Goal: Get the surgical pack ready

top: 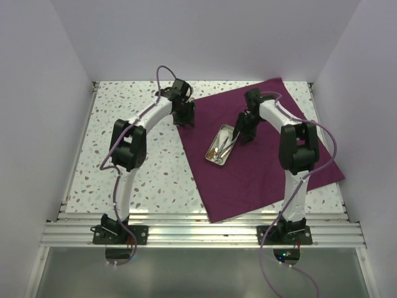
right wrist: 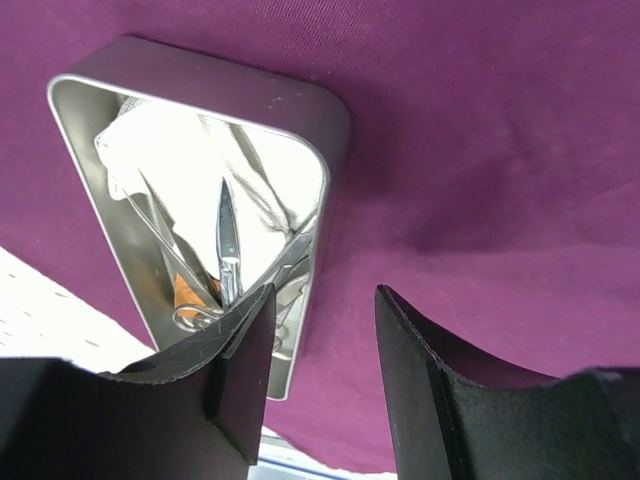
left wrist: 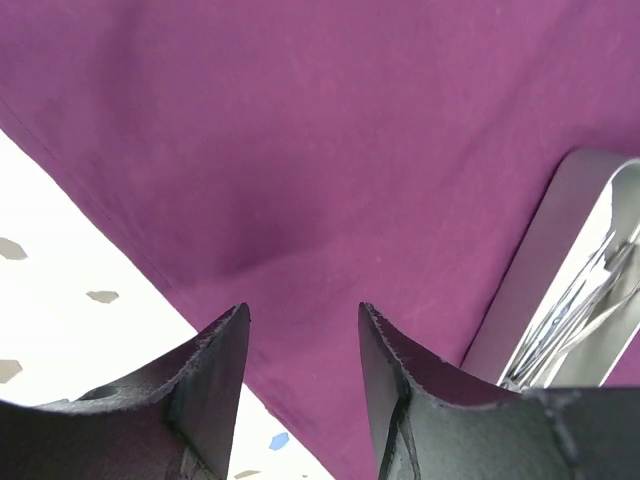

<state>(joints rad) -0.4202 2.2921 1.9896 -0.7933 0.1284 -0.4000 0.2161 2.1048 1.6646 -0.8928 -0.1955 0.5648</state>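
Two claws hang low over the plum-purple cloth (top: pixel 267 161), which lies spread flat on the speckled tabletop (top: pixel 142 180). It is turned like a diamond, and its near corner reaches the near edge of the tabletop. The left claw (left wrist: pixel 303 315) stands at the left border of the cloth. Its jaws are apart with nothing between them, and under them we see purple fabric with a small soft fold, and the white tabletop just to the left. The right claw (right wrist: pixel 322 295) has its jaws apart and empty too, astride the rim of the steel tray (right wrist: pixel 330 130), one finger over the tray and one over the cloth. The tray rests on the cloth between the two claws, nearer to the right one. Inside it we see white pads (right wrist: pixel 180 140), steel scissors (right wrist: pixel 228 235) with the tips pointing toward the far end of the tray, and a bit of orange strip (right wrist: pixel 183 292).
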